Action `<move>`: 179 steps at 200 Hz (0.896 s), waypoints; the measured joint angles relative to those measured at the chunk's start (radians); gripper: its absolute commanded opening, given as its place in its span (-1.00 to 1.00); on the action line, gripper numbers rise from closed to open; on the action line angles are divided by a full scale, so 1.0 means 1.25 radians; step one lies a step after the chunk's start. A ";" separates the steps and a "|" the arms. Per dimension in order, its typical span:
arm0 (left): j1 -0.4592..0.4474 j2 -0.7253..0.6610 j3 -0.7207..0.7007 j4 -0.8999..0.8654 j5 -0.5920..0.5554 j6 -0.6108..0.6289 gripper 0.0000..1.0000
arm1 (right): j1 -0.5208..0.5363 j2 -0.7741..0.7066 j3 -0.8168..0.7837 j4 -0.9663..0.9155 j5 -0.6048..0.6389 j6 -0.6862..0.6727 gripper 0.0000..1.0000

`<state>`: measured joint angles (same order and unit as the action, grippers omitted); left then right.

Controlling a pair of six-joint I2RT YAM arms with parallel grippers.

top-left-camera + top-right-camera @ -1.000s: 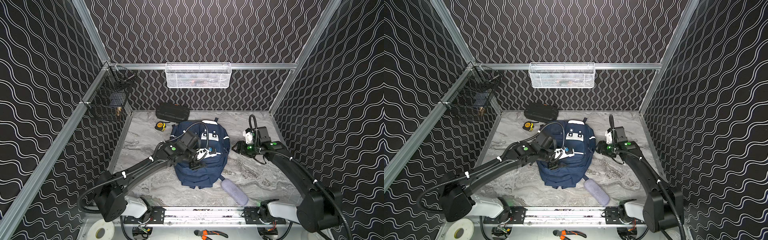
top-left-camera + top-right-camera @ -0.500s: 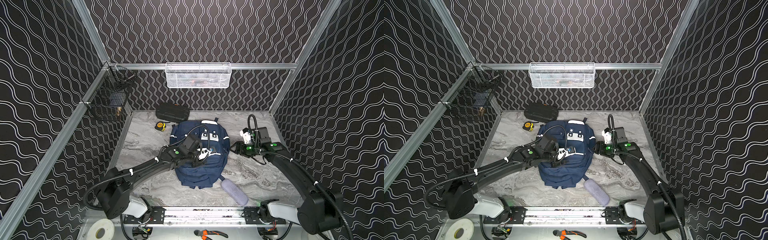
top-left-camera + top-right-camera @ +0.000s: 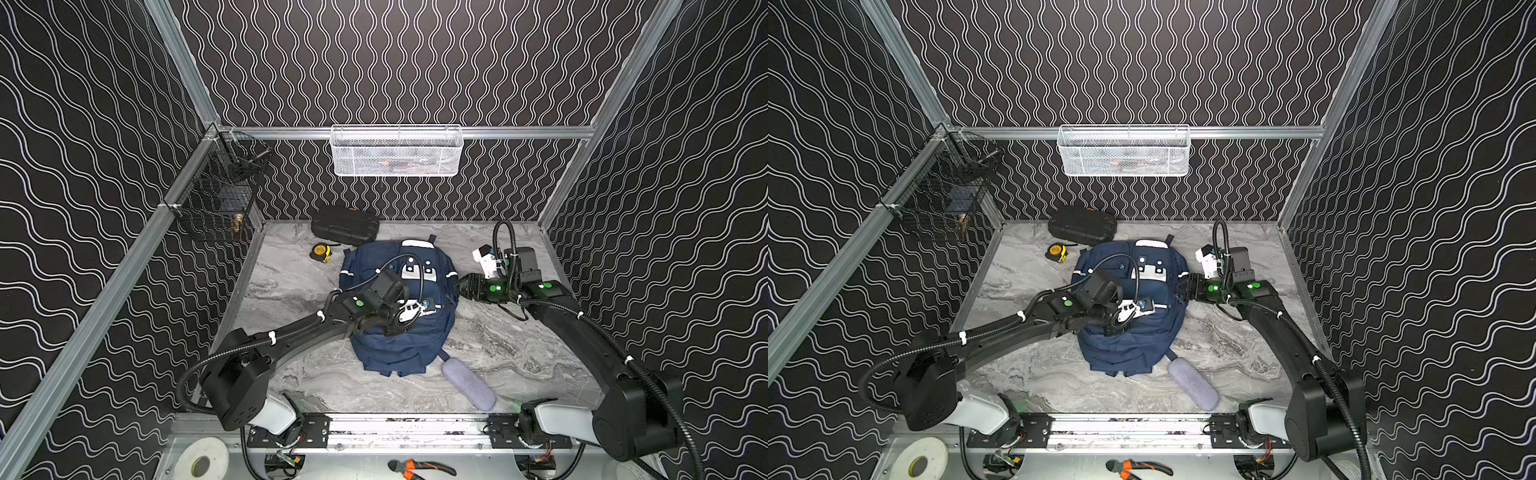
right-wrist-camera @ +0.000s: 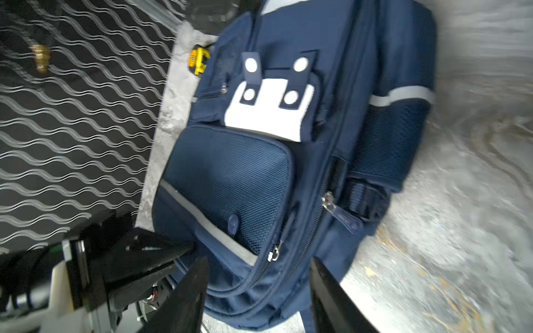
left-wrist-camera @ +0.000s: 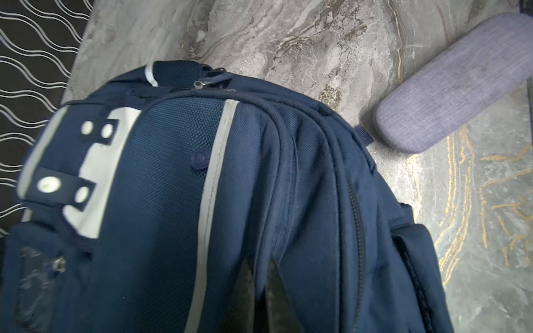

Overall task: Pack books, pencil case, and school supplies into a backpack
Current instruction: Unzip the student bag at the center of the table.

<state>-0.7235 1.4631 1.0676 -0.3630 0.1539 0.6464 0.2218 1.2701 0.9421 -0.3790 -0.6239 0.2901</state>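
The backpack (image 3: 399, 353) is pinched by the closed left fingers (image 5: 245, 291) (mid-panel); the right fingers (image 4: 184, 302) are held open at its three o'clock.

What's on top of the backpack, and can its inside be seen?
The left gripper is on the backpack, shut on a fold of its fabric. The fabric covers the inside, so anything packed there cannot be seen.

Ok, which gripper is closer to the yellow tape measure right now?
Left. The left gripper sits on the middle of the backpack, whose far left corner lies beside the tape measure. The right gripper is off the backpack's opposite side.
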 measured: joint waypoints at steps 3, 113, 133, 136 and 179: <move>0.005 -0.007 0.000 -0.001 0.002 0.003 -1.00 | 0.000 -0.006 -0.010 0.013 -0.011 -0.001 0.22; 0.142 -0.139 -0.017 -0.025 0.151 0.023 -1.00 | 0.052 -0.002 -0.105 0.376 -0.223 -0.026 0.21; 0.152 -0.152 -0.031 -0.013 0.169 0.022 -1.00 | 0.058 -0.010 -0.132 0.414 -0.222 -0.043 0.19; 0.154 -0.155 -0.034 -0.009 0.172 0.020 -1.00 | 0.058 -0.012 -0.137 0.417 -0.222 -0.046 0.19; 0.175 -0.194 -0.089 0.031 0.212 0.008 -1.00 | 0.060 -0.013 -0.152 0.438 -0.233 -0.125 0.12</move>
<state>-0.5041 1.2205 0.9565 -0.3237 0.4187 0.6559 0.2962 1.2541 0.7525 0.1684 -0.9150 0.1333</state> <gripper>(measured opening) 0.087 0.571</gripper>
